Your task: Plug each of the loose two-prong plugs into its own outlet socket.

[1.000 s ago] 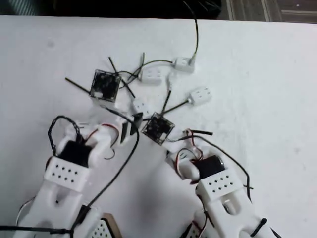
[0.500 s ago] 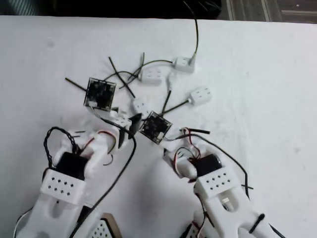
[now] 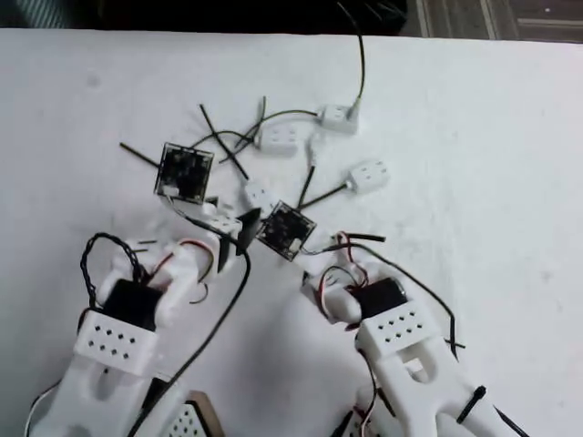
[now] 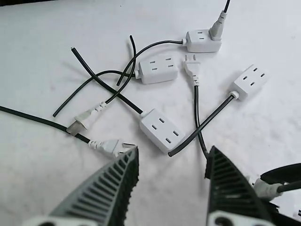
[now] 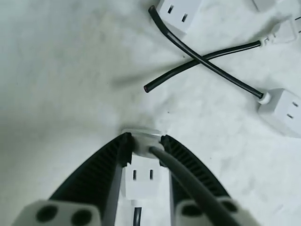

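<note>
Versus a second ago: left arm (image 3: 118,319) and its camera board (image 3: 184,171) drawn back toward the near edge, right arm (image 3: 401,332) nudged slightly forward and left. Barely any shift over the last half second.

Left hand (image 4: 172,151) low over the worktop (image 4: 37,56), fingers (image 4: 117,183) spread wide, gripping nothing. Just ahead of the gap: white socket block (image 4: 161,130), lying flat, slots up. Right at one fingertip, contact unclear: loose plug (image 4: 110,147), prongs toward that finger. Just beyond it: second loose plug (image 4: 80,123) on a thin black cord. Farther out: third loose plug (image 4: 191,68), between a long socket (image 4: 157,69) and an end socket (image 4: 249,81). At the far side: corner socket (image 4: 202,41), already with a grey plug (image 4: 217,26) in it.

Right hand (image 5: 142,141) closed tight, gripping a plug, a small white socket (image 5: 139,181) behind it with one slot pair facing the wrist camera, a black cord running over one finger. Beyond it on the worktop: two crossed cords (image 5: 202,59). In the high view, right board (image 3: 285,229) just beside the socket block, mid-cluster.
</note>
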